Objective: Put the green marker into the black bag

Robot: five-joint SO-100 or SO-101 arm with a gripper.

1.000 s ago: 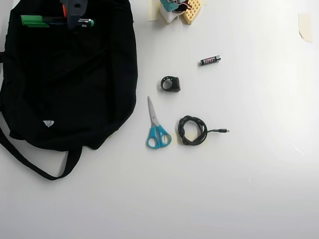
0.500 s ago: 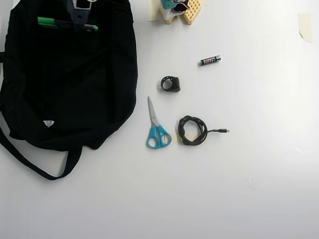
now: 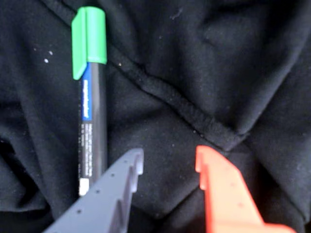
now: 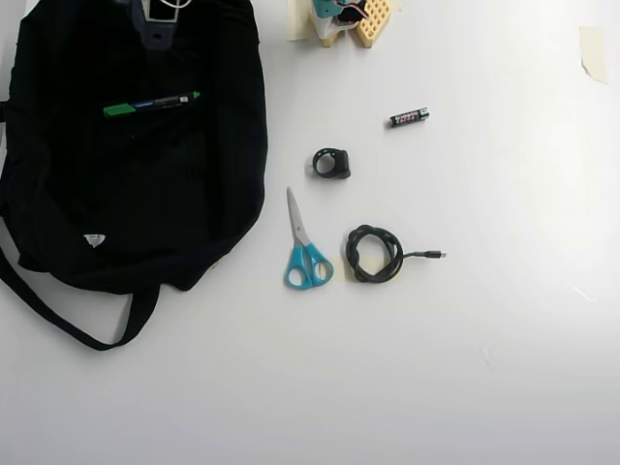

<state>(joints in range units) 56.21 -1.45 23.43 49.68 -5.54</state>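
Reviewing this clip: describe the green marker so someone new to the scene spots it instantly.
Find the black bag at the overhead view's left. The green marker lies on its upper fabric, free of the open hand. Only it has a slim black barrel with a bright green cap.

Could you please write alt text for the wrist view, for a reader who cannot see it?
The green marker lies loose on the folds of the black bag, green cap at the top of the picture. Below, the open gripper holds nothing; its grey and orange fingers stand apart, with the marker beside the grey one, not between them.
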